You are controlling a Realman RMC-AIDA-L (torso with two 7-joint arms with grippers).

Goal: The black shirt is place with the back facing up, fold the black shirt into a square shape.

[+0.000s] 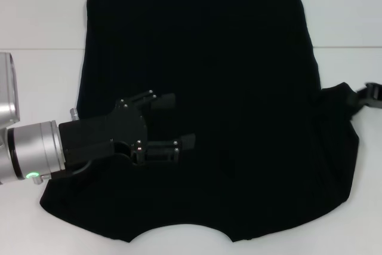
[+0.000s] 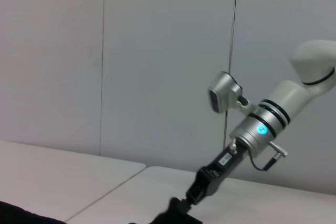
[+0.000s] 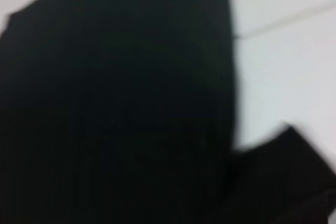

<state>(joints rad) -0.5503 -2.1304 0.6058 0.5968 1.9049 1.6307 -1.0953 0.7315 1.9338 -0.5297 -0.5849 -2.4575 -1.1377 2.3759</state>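
Tabletop [image 1: 36, 22], white and seamed across its width, carries the black shirt [image 1: 239, 88], which spreads over most of the surface in the head view. Its straight hem lies at the far edge, and the curved neckline sits at the near edge, closest to the robot. On the robot's left the sleeve appears folded in, so that side runs as a fairly straight edge; on the right a sleeve [image 1: 339, 108] bulges outward, bunched and rumpled.

Over the shirt's left half hangs the left gripper [image 1: 176, 122], reaching in from the left edge on its silver wrist, with a green light glowing on the cuff. Its two black fingers [image 1: 161, 101] stand spread apart with nothing between them, pointing toward the middle of the cloth.

At the far right edge, the right gripper [image 1: 371, 95] shows only as a small dark tip just beside the bunched sleeve; whether its jaws are parted or closed is not discernible. The left wrist view shows the same arm [image 2: 262, 124] angling down to the cloth's edge, its cuff lit blue. The right wrist view shows blurred black fabric [image 3: 115, 103] against white table.
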